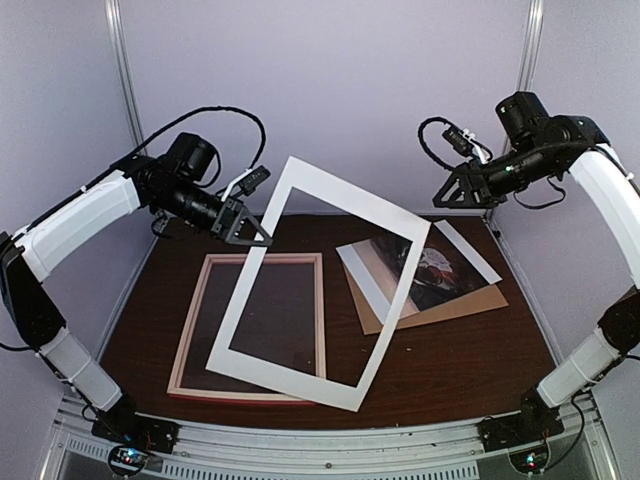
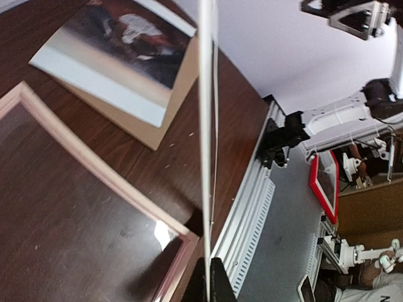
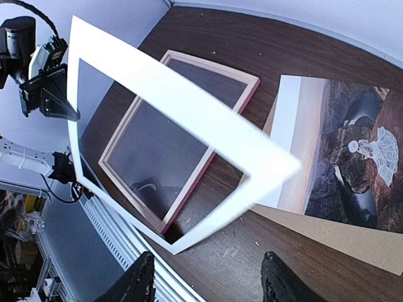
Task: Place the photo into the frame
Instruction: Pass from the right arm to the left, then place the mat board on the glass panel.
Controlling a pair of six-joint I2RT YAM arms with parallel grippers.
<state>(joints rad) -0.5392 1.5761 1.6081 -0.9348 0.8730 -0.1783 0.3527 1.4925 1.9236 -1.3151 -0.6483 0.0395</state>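
The frame point(image 1: 190, 330) lies flat on the table at the left, pale wood side up, with a pink edge showing point(image 3: 183, 201). The photo point(image 1: 440, 270), picture side up, rests on a brown backing board point(image 1: 470, 300) at the right. My left gripper point(image 1: 258, 236) is shut on the upper left edge of a white mat board point(image 1: 243, 300). The mat hangs tilted over the frame, its lower edge close to the table's front. The left wrist view shows the mat edge-on point(image 2: 206, 157) between the jaws. My right gripper point(image 1: 452, 196) is open and empty, raised above the photo point(image 3: 352, 145).
A slotted metal rail point(image 1: 330, 450) runs along the table's front edge. Pale walls close in the back and sides. Small crumbs lie on the dark wood point(image 3: 239, 251) near the backing board point(image 3: 352, 242).
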